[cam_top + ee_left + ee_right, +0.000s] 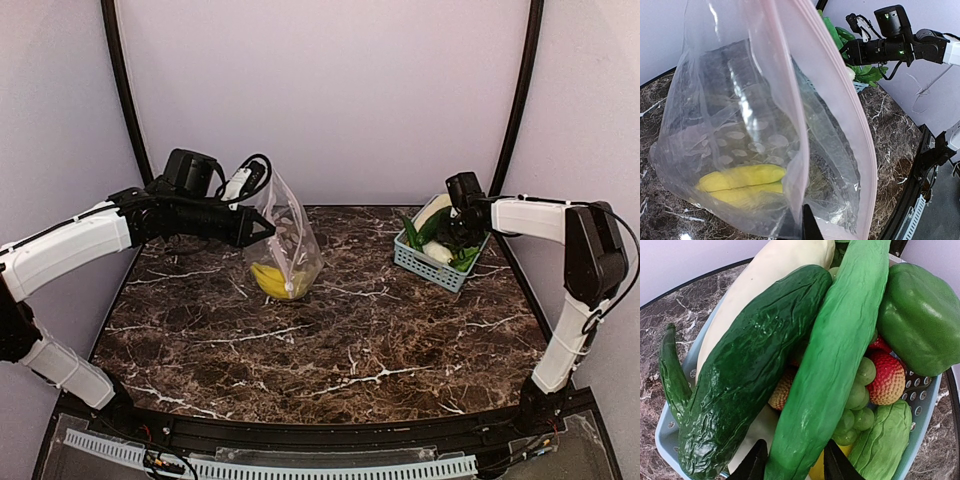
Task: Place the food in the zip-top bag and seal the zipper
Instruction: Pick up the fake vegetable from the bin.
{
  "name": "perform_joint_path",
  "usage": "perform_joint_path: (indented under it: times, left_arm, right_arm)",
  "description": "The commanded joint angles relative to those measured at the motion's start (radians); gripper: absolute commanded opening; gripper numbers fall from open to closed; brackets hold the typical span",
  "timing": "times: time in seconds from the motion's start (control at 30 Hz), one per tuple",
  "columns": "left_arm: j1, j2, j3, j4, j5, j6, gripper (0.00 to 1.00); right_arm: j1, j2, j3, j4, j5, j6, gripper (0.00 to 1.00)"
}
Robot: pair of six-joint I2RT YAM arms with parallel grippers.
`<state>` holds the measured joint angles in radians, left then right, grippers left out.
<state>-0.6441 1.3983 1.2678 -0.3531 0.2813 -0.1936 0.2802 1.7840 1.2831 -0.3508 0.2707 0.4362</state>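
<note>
My left gripper (268,228) (803,220) is shut on the near lip of the zip-top bag (290,240) (740,115) and holds it up, mouth open. The pink zipper (850,115) runs round the mouth. A yellow banana bunch (272,282) (742,180) lies inside at the bottom. My right gripper (455,228) (795,460) is down in the basket. Its fingers press both sides of a long bright green vegetable (840,355). Beside it lie a dark green cucumber (750,370), a long white vegetable (775,270), red strawberries (887,377) and a leafy green (885,440).
The blue-grey slatted basket (425,265) (925,405) stands at the back right of the marble table (330,340). It also holds a green pepper (920,315), green grapes (860,395) and a thin dark chilli (672,375). Walls close in on three sides.
</note>
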Motion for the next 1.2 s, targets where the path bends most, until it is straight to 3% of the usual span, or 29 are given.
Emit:
perform_joint_path:
  times: [0.0,0.8,1.17]
  left_arm:
    - [0.003,0.003,0.001,-0.010,0.019,0.011,0.01]
    - [0.003,0.013,0.004,-0.012,0.035,0.013,0.01]
    - [0.003,0.007,0.005,-0.015,0.031,0.015,0.01]
  right_arm:
    - [-0.010,0.007,0.021,0.025,0.017,0.024,0.35]
    - [-0.013,-0.076,-0.046,0.049,0.103,0.128,0.07]
    - [-0.016,-0.216,-0.107,0.064,0.147,0.091,0.04]
